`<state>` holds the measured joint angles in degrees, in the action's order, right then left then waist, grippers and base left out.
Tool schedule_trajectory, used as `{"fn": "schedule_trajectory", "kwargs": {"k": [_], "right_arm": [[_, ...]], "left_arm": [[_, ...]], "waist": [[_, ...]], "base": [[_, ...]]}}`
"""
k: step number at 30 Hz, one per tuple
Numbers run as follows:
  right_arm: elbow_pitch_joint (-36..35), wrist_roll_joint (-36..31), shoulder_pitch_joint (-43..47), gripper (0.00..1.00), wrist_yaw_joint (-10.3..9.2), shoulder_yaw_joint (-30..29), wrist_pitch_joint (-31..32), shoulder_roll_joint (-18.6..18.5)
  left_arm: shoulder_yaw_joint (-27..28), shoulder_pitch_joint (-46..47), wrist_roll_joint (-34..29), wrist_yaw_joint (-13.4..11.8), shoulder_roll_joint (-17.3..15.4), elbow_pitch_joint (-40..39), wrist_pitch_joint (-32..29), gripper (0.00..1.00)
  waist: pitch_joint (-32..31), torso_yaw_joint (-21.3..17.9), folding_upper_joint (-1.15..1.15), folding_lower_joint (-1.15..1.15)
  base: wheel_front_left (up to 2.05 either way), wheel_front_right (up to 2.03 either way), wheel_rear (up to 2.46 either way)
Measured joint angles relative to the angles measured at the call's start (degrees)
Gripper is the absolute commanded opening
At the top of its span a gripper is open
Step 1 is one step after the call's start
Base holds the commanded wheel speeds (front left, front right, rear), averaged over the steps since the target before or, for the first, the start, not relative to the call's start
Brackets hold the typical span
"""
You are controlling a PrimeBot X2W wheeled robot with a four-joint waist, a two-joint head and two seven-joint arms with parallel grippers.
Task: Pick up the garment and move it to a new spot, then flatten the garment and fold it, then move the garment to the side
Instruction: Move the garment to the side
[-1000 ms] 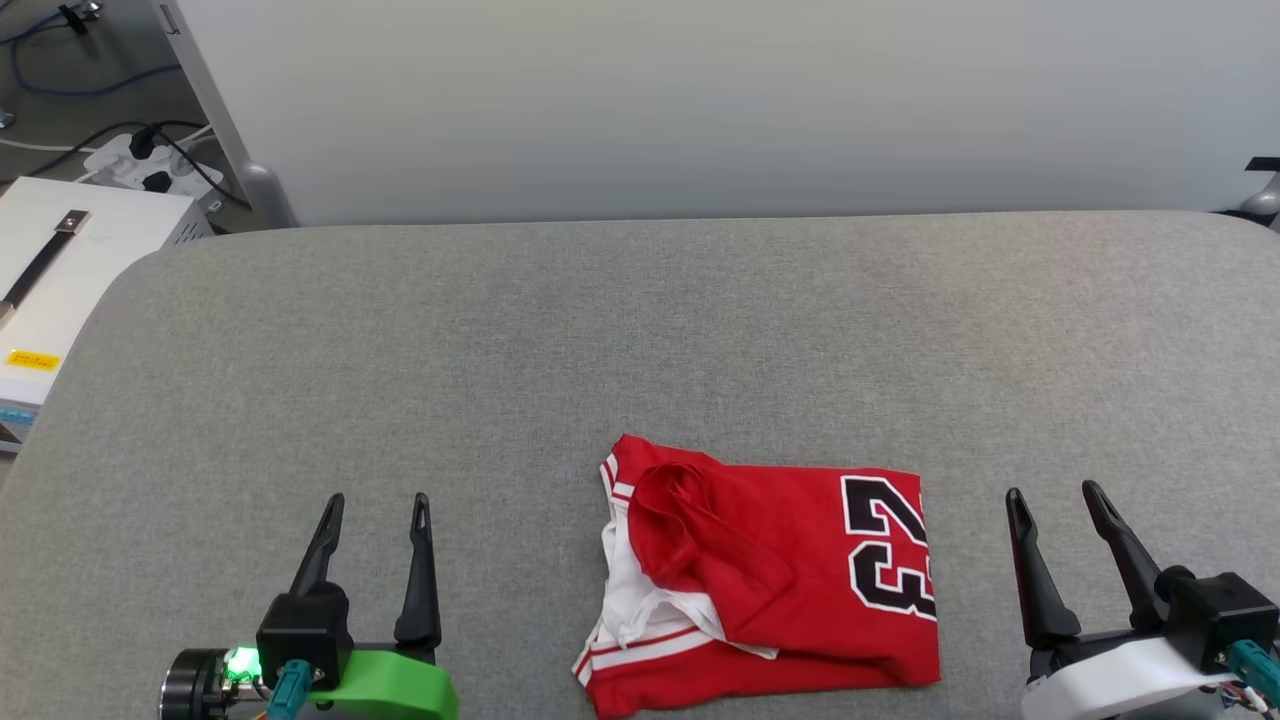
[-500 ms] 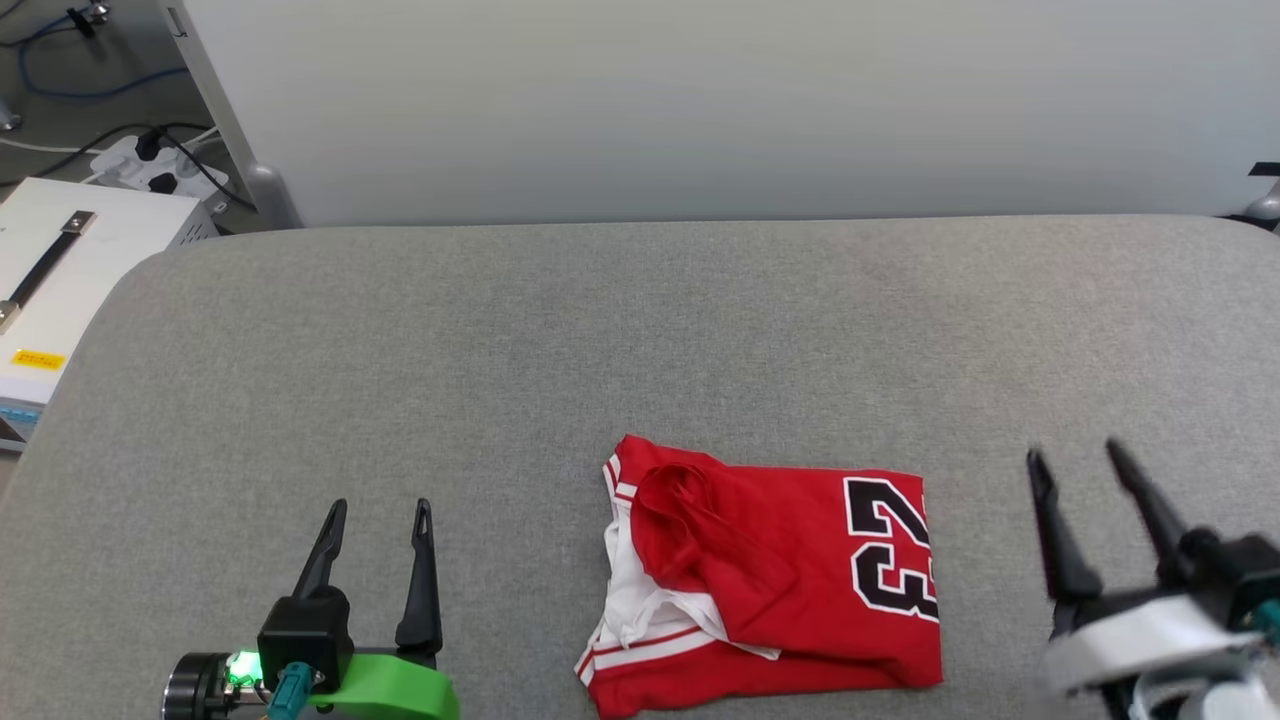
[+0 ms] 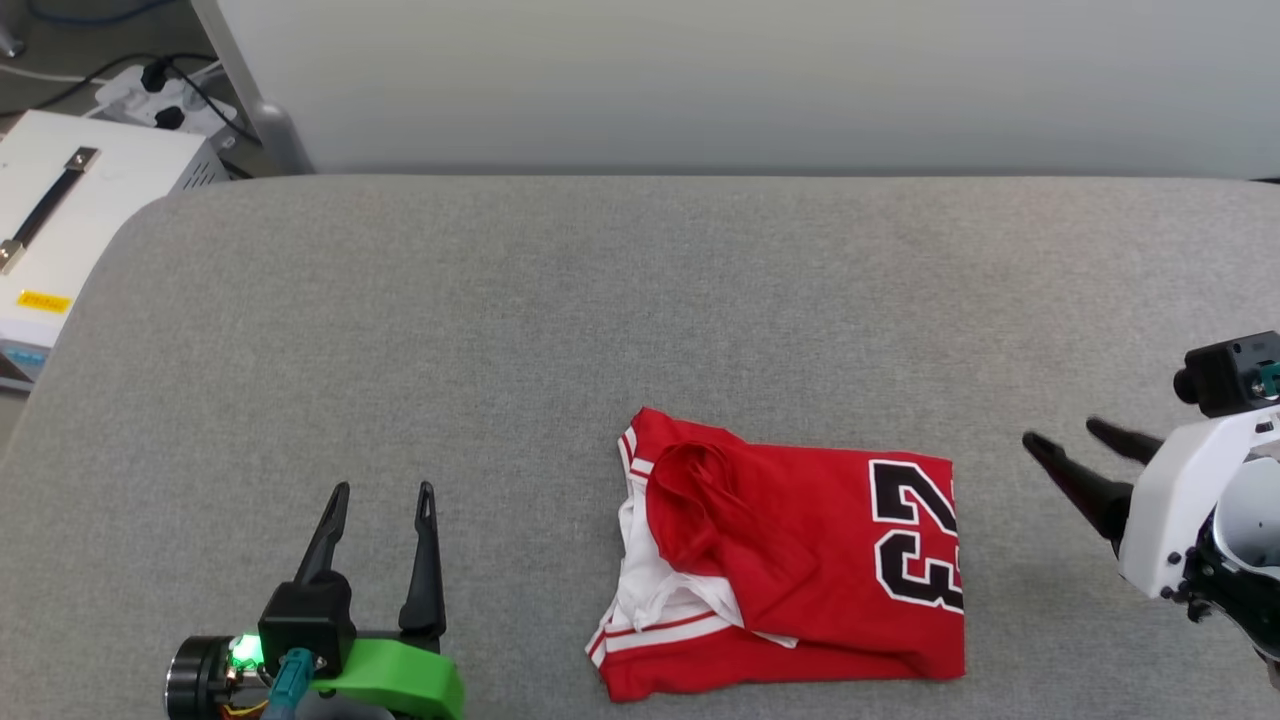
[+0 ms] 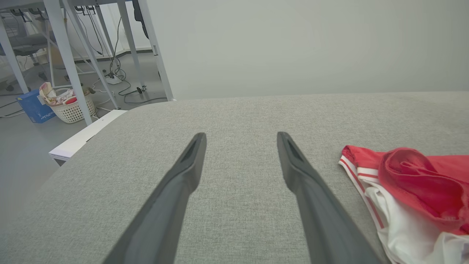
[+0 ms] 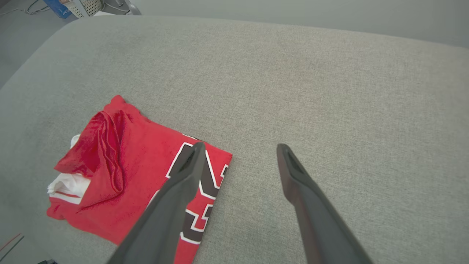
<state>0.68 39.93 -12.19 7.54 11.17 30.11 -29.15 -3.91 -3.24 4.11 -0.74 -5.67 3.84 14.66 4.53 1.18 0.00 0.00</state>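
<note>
Grey fabric-covered table (image 3: 500,330): seen across most of the head view, with rounded corners at upper left and upper right.

Pale panel (image 3: 700,80): noted along the top of the frame, behind the table's far edge.

Garment (image 3: 800,560): found lower centre-right of the head view, lying on the table as a folded, roughly rectangular bundle. The red body is uppermost. White sleeve fabric with red-and-white striped trim is exposed at its left end, where a loose red fold is bunched. Black white-outlined numerals (image 3: 915,535) are seen at its right end. It is touched by neither gripper.

White case (image 3: 60,220) with a dark strap handle: seen at upper left, off the table.

Right gripper (image 3: 1062,432): located at the right edge of the frame, fingers pointed toward the left, spread apart and empty. It is placed near the garment's right end but apart from it. In the right wrist view one finger is seen across the numerals; contact cannot be judged there.

Left gripper (image 3: 385,488): located lower left, fingers pointed up the frame, spread apart and empty, well apart from the garment.

Basket (image 4: 71,106): noted on the floor at left of the left wrist view.

Power strip (image 3: 150,85): seen at top left of the head view.
</note>
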Motion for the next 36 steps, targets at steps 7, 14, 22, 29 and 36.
{"fn": "schedule_trajectory", "kwargs": {"k": [7,14,22,29,36], "right_arm": [[2.44,12.30,0.81,1.00,0.00,0.07,12.98,-0.70],[7.15,14.19,0.79,1.00,0.00,2.54,14.50,1.34],[10.66,16.26,-1.66,1.00,0.00,7.02,12.04,2.69],[11.21,15.69,-3.04,0.00,0.00,12.56,5.12,0.68],[9.51,14.16,-5.48,0.00,0.00,17.07,-1.77,-2.16]], "left_arm": [[-0.73,2.56,0.00,0.19,0.54,-0.05,0.00,1.00],[-1.37,5.58,0.00,0.76,0.96,0.32,0.00,1.00],[-1.77,7.10,-0.02,1.01,1.51,1.01,0.00,1.00],[-1.81,7.23,-0.03,1.01,1.62,1.51,0.00,1.00],[-1.26,7.15,-0.10,0.97,1.72,1.99,0.00,1.00]], "waist": [[3.26,1.28,0.00,0.00],[6.70,3.27,0.00,0.00],[9.63,5.61,0.00,0.00],[10.04,6.58,0.00,0.00],[8.78,5.94,0.00,0.00]], "base": [[0.00,0.00,0.00],[0.00,0.00,0.00],[0.00,0.00,0.00],[0.00,0.00,0.00],[0.00,0.00,0.00]]}}
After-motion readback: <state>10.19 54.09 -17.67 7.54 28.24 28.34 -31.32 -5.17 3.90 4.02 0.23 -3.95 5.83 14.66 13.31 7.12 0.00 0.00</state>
